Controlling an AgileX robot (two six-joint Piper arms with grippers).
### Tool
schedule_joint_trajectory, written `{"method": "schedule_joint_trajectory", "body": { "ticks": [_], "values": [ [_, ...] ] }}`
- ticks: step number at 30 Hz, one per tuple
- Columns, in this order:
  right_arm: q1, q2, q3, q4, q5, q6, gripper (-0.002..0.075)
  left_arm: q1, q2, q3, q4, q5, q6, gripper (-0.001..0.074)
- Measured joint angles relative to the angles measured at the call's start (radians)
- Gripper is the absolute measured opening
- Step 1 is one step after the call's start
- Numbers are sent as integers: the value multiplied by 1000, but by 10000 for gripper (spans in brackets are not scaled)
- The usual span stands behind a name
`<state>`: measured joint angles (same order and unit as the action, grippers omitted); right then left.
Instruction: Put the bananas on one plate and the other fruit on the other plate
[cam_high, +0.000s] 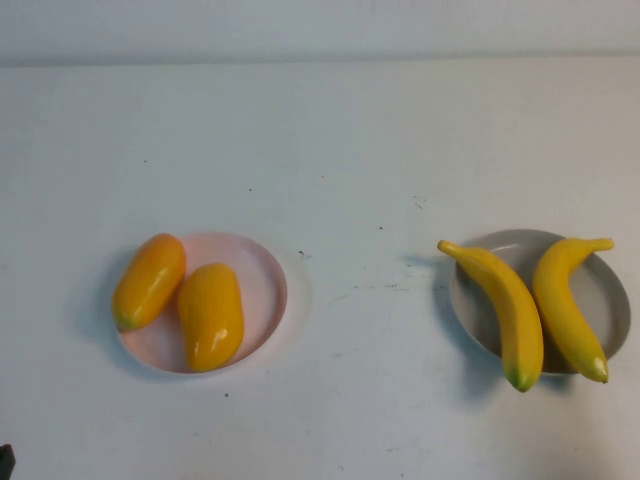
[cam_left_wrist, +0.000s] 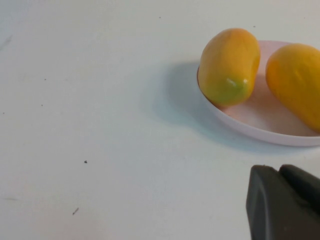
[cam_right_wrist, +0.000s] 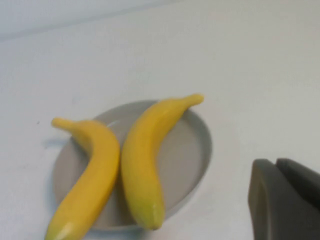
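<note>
Two yellow bananas (cam_high: 510, 310) (cam_high: 568, 305) lie side by side on the grey plate (cam_high: 610, 300) at the right of the table. Two plump orange-yellow fruits (cam_high: 150, 280) (cam_high: 211, 315) rest on the pale pink plate (cam_high: 262, 290) at the left. In the left wrist view my left gripper (cam_left_wrist: 280, 172) is shut and holds nothing; it hangs near the pink plate (cam_left_wrist: 260, 131) with its fruits (cam_left_wrist: 229, 65) (cam_left_wrist: 297, 80). My right gripper (cam_right_wrist: 275, 165) is shut and holds nothing, beside the grey plate (cam_right_wrist: 192, 150) with the bananas (cam_right_wrist: 92, 180) (cam_right_wrist: 145, 160). Neither gripper shows in the high view.
The white table (cam_high: 350, 170) stretches between and behind the two plates, with a few small dark specks (cam_high: 302, 255) on it. A pale wall (cam_high: 320, 25) runs along the far edge.
</note>
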<state>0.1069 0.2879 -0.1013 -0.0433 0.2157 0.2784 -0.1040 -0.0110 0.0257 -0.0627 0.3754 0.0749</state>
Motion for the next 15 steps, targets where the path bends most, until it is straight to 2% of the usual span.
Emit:
{"method": "schedule_joint_trajectory", "body": {
  "ticks": [6, 15],
  "values": [
    [-114, -242, 103, 2, -26, -20, -15, 0, 0, 0, 0, 0, 0, -1],
    [-119, -295, 126, 4, -35, -44, -15, 0, 0, 0, 0, 0, 0, 0]
  ]
}}
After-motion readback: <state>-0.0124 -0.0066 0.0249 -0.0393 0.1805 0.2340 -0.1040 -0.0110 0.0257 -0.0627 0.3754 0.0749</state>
